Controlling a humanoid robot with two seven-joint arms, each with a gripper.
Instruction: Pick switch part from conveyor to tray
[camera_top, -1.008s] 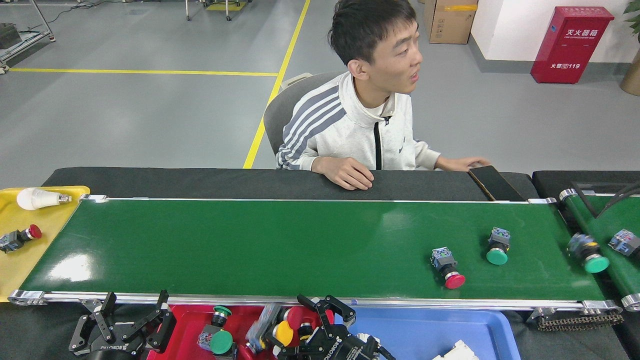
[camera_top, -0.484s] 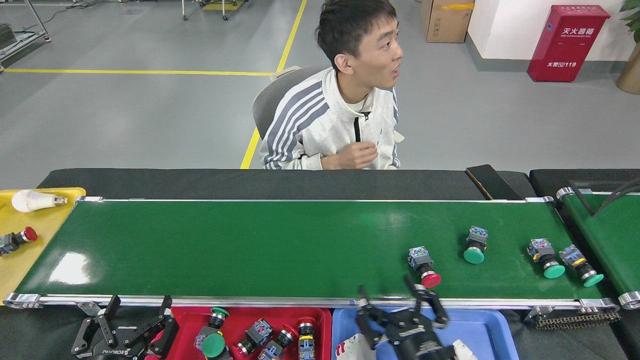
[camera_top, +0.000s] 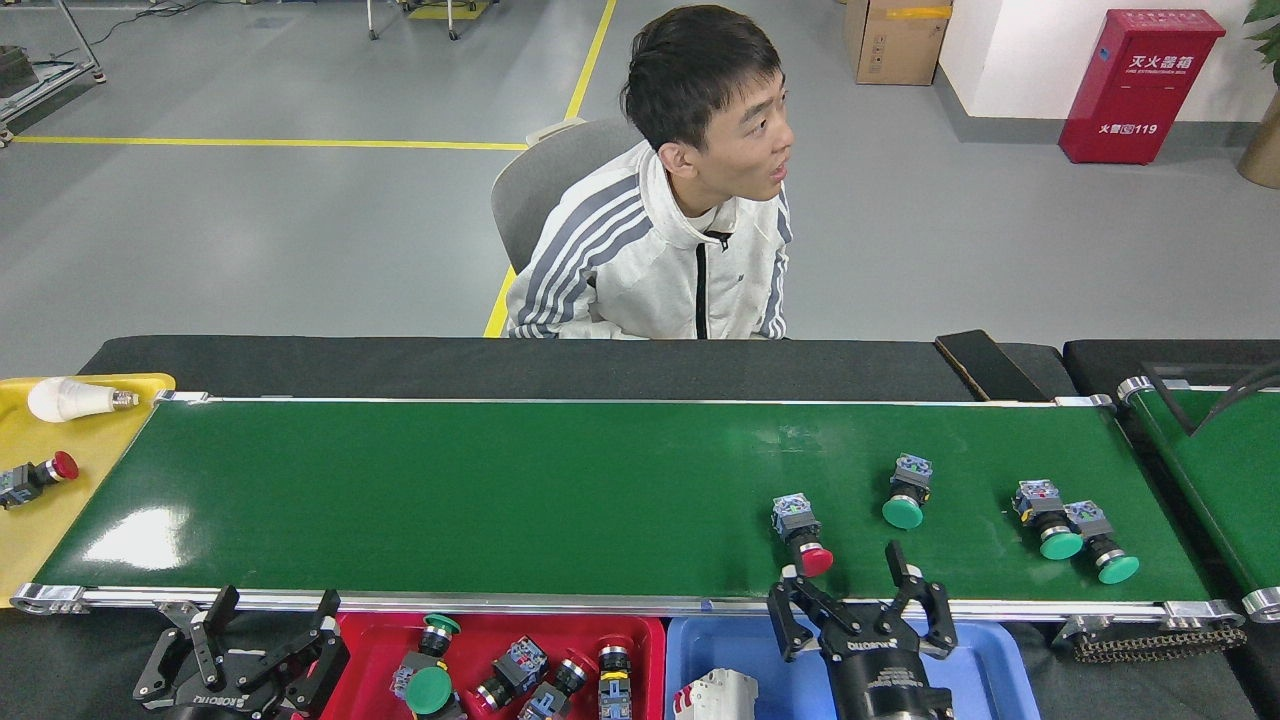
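Four switch parts on the conveyor (camera_top: 500, 490), all toward its right end: one red-capped switch part (camera_top: 800, 533) nearest the front rail, one green-capped one (camera_top: 906, 491) behind and to its right, then a touching pair of green-capped ones (camera_top: 1042, 517) (camera_top: 1102, 541) further right. Two grippers at the near edge. Right gripper (camera_top: 851, 580) spread wide, nothing between the fingers, tips over the front rail just beside the red-capped part (left fingertip almost at its cap). Left gripper (camera_top: 272, 610) low at the bottom left, likewise parted and empty. Two trays in front: a red tray (camera_top: 650, 630) holding several switches, at least five, partly cut off by the frame, and a blue tray (camera_top: 730, 640) with two white parts (camera_top: 718, 692). One yellow tray (camera_top: 60, 500) at the left end, carrying one light bulb (camera_top: 70, 399) and one red-capped switch (camera_top: 38, 473). One person (camera_top: 660, 250) seated behind.
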